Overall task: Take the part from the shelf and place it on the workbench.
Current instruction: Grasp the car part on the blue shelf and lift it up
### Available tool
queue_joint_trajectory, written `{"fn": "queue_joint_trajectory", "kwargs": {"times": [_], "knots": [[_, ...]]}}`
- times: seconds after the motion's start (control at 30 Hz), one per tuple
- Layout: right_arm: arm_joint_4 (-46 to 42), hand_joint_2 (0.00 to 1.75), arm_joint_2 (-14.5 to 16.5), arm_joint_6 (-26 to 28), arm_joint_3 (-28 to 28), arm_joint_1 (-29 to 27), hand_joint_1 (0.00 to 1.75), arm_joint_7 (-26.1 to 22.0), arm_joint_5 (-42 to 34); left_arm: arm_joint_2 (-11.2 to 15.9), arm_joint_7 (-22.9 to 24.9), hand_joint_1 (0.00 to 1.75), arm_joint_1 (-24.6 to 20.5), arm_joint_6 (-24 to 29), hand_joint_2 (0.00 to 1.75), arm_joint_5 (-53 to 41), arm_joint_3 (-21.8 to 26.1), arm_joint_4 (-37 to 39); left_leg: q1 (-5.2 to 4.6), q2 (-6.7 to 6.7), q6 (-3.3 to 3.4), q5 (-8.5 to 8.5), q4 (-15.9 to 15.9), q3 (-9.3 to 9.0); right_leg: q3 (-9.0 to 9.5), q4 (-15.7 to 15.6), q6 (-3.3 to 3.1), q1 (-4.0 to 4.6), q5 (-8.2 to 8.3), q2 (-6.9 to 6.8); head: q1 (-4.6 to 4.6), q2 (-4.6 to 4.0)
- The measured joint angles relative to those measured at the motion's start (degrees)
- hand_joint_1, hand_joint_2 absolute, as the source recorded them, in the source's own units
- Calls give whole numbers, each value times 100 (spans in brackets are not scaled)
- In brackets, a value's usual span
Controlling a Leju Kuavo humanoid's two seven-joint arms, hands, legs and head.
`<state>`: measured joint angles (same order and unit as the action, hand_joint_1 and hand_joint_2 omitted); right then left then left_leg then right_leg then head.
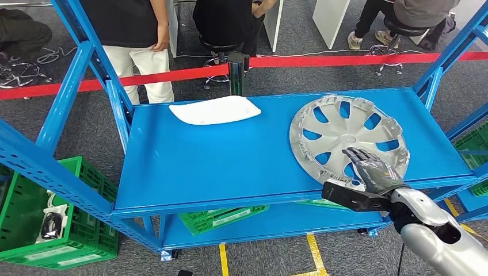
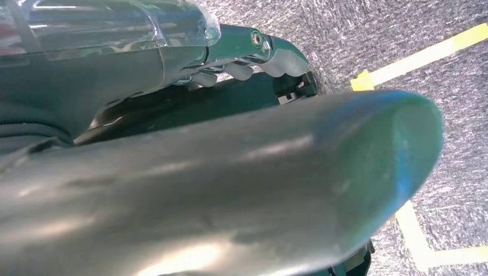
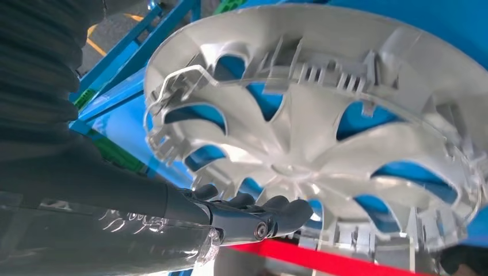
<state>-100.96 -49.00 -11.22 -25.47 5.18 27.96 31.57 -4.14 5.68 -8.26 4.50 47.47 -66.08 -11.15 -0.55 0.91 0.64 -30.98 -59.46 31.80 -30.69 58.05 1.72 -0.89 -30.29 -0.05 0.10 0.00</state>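
A silver hubcap (image 1: 348,135) lies inner side up on the right part of the blue shelf (image 1: 218,167), its ribs and clips showing close up in the right wrist view (image 3: 311,132). My right hand (image 1: 371,169) reaches over the shelf's front edge, fingers (image 3: 253,213) stretched out at the hubcap's near rim, holding nothing. A white flat part (image 1: 216,109) lies at the shelf's back, left of the hubcap. My left hand (image 2: 247,63) hangs low over grey floor; how its fingers stand is unclear.
Blue uprights (image 1: 86,63) frame the shelf. Green crates stand at the lower left (image 1: 52,230), under the shelf (image 1: 221,217) and at the right (image 1: 475,146). Red tape (image 1: 172,75) on a black post (image 1: 236,72) runs behind, with people beyond. Yellow lines (image 2: 420,57) mark the floor.
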Motion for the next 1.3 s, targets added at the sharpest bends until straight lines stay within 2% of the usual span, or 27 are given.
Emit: {"fn": "queue_joint_trajectory", "kwargs": {"times": [0.23, 0.53, 0.9, 1.3], "knots": [[350, 175, 136, 34, -295, 170, 0, -5, 10, 31, 0, 0, 1, -20, 0, -6, -8, -2, 0, -5, 0, 0, 0, 0, 0, 0, 0, 0, 0, -1, 1, 0], [717, 175, 210, 555, -494, 405, 0, -6, 106, 71, 21, 0, -1, -39, 0, -13, -48, -2, 0, -14, 0, 0, 0, -2, 1, 0, 0, 0, 0, -4, -1, 0], [882, 175, 116, 948, -412, 430, 0, 227, 419, 87, 49, 0, -8, -39, 0, -13, -52, -2, 0, -55, 0, 0, 0, 0, 4, 0, 0, 0, 0, -10, 1, 0], [1016, 175, 64, 1087, -217, 251, 0, 276, 603, 89, 86, 0, -14, -39, 0, -17, -54, -4, 0, -75, 0, 1, 0, 0, 7, -1, 0, 0, -1, -26, 1, 0]]}}
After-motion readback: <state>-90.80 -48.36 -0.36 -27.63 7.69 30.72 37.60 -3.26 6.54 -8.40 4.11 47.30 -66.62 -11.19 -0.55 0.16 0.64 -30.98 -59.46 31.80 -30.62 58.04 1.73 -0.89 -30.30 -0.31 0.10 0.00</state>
